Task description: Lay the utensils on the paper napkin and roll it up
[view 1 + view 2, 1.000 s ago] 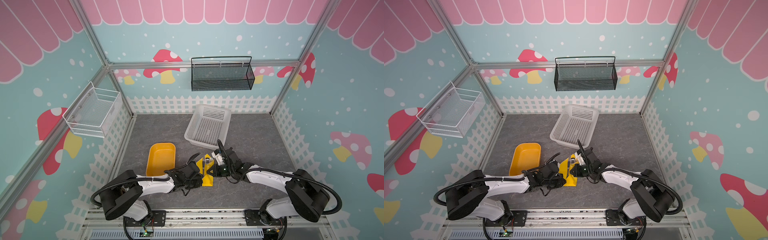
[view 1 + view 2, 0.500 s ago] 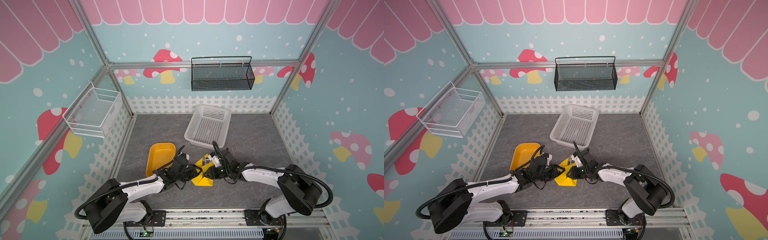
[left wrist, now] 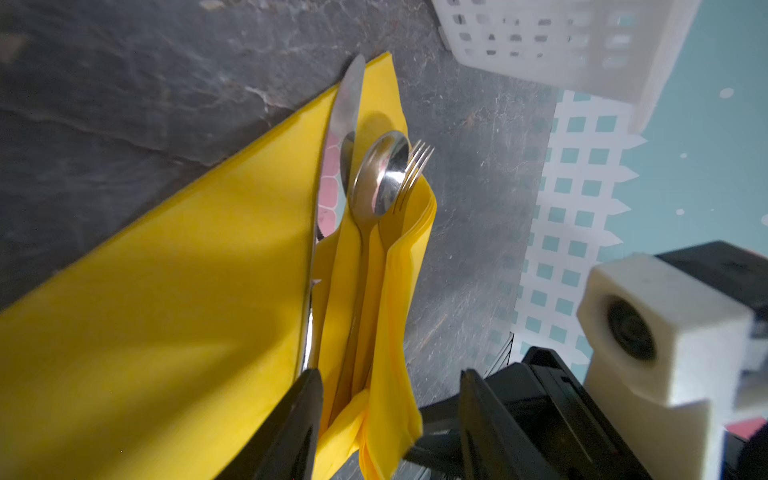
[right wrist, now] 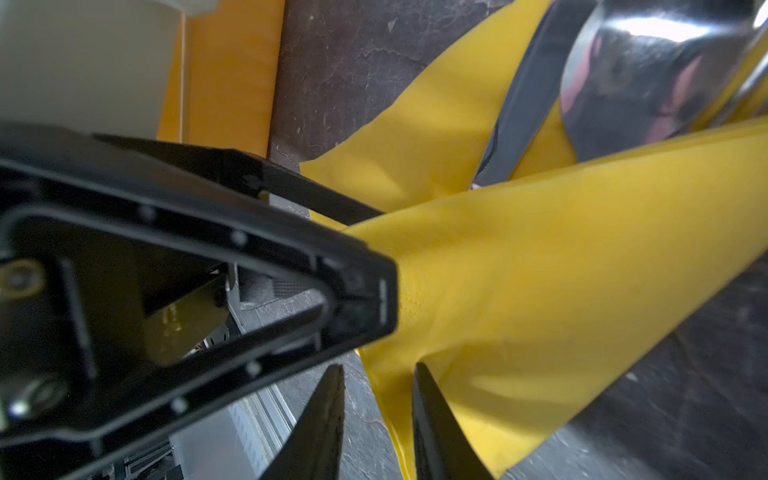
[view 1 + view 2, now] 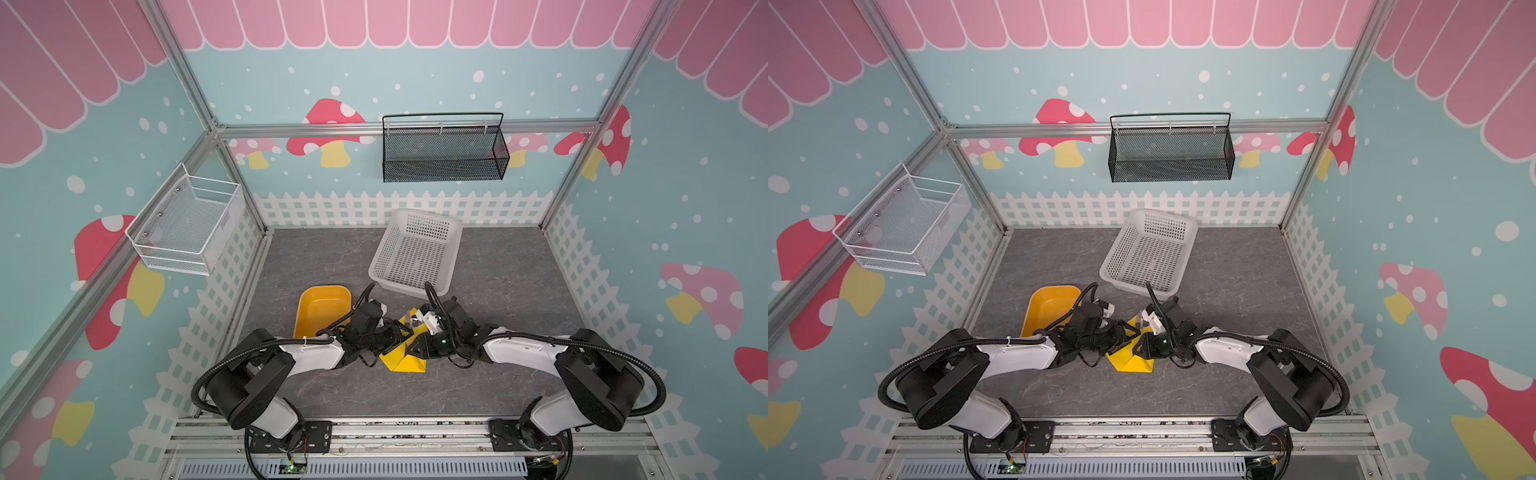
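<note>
The paper napkin (image 3: 166, 311) lies on the grey table, its right side folded up over the utensils. The knife (image 3: 345, 112), spoon (image 3: 382, 174) and fork (image 3: 415, 162) lie side by side in that fold, heads sticking out. My left gripper (image 3: 388, 419) is open; the hanging fold sits loose between its fingers. My right gripper (image 4: 378, 424) is open by a narrow gap at an edge of the napkin (image 4: 561, 270). In both top views the two grippers (image 5: 401, 332) (image 5: 417, 347) meet over the napkin (image 5: 405, 361), hiding most of it.
An orange-yellow tray (image 5: 322, 307) lies just behind the left arm. A white plastic basket (image 5: 415, 253) stands close behind the grippers. A black mesh basket (image 5: 442, 149) hangs on the back wall, a white wire basket (image 5: 187, 224) on the left wall.
Both grippers were shut on the napkin a second ago and now stand open. The napkin is still folded over the utensils, and the left gripper has risen and moved slightly back.
</note>
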`<state>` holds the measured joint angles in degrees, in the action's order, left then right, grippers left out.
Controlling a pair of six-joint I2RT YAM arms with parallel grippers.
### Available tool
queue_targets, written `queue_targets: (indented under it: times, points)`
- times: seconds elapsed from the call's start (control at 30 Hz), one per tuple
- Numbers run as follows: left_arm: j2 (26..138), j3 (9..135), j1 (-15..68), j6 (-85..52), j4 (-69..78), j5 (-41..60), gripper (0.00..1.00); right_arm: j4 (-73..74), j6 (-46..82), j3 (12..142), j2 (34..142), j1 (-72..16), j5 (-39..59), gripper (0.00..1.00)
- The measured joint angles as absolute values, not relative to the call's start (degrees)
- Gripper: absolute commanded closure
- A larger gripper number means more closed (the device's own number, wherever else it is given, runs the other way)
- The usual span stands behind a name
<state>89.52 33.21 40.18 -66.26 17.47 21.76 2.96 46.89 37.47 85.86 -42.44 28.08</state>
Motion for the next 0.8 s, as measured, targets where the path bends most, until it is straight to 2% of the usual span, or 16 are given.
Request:
queue_targets:
  times: [0.23, 0.33, 0.43, 0.57, 0.8]
  points:
    - [91.66, 33.8, 40.14, -66.22, 17.82, 22.52, 0.85, 2.94, 46.92, 37.47, 85.84, -42.44, 28.08, 0.68]
    - [91.37, 33.78, 40.14, -65.69, 16.86, 22.09, 0.92, 2.9, 46.96, 37.36, 85.23, -42.44, 27.94, 0.64]
    - [90.43, 33.43, 40.14, -65.32, 16.51, 21.65, 0.96, 3.09, 47.44, 35.68, 82.19, -42.37, 27.73, 0.62]
    - [89.36, 32.27, 40.14, -65.17, 17.37, 21.69, 0.97, 3.38, 48.9, 32.91, 77.34, -41.95, 26.46, 0.61]
    - [88.51, 29.32, 40.14, -65.41, 19.88, 21.67, 0.96, 4.27, 53.58, 24.62, 65.47, -40.51, 18.13, 0.72]
